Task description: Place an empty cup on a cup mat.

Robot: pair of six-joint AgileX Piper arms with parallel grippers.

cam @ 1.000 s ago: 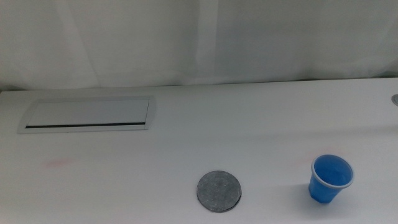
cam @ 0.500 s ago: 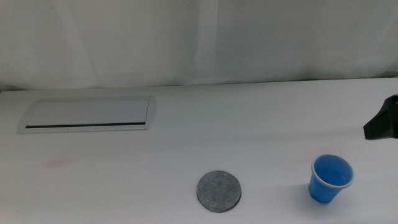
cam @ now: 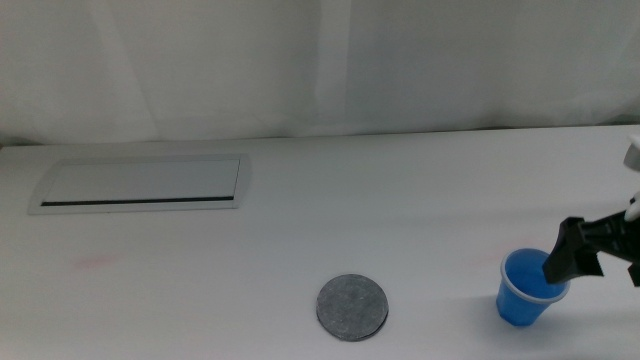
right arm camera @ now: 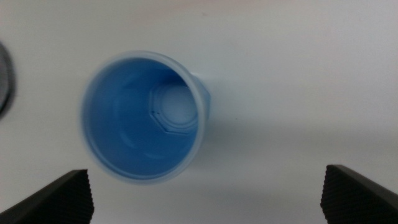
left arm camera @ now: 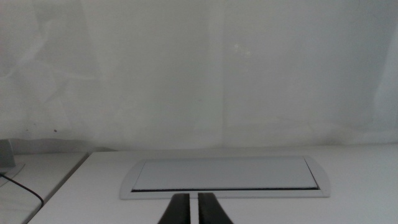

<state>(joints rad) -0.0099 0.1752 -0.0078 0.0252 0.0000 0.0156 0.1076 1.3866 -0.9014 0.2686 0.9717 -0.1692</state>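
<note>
1. Cup [cam: 523, 295] first: it is small and blue with a thin white rim, and it stands upright on the white table [cam: 300, 220], near the front edge on the right side.

2. The cup is empty. The right wrist view looks straight down into the cup [right arm camera: 144, 117], and there is only the blue bottom to see.

3. The cup mat [cam: 352, 308] is a flat grey round thing. It lies on the table to the left of the cup, well apart from it, with nothing on top, so the job is not done yet.

4. The right gripper [cam: 575, 262] comes in from the right side and sits over the cup's far right edge. I think it is there to grab the cup.

5. Its jaws are spread wide. In the right wrist view the right gripper [right arm camera: 208, 196] shows one dark jaw at each bottom corner, with the cup nearer one jaw than the middle.

6. The jaws are not touching the cup as far as I can tell.

7. To me, the gripper needs to line up so the cup sits between the jaws, then close softly. The cup looks thin and could squash or tip over.

8. The left gripper [left arm camera: 193, 210] is waiting, out of the middle view. Its jaws are pressed close together, holding nothing.

9. It points at a grey-white panel [left arm camera: 224, 175] with a dark slot, set flat in the table at the back left.
</note>
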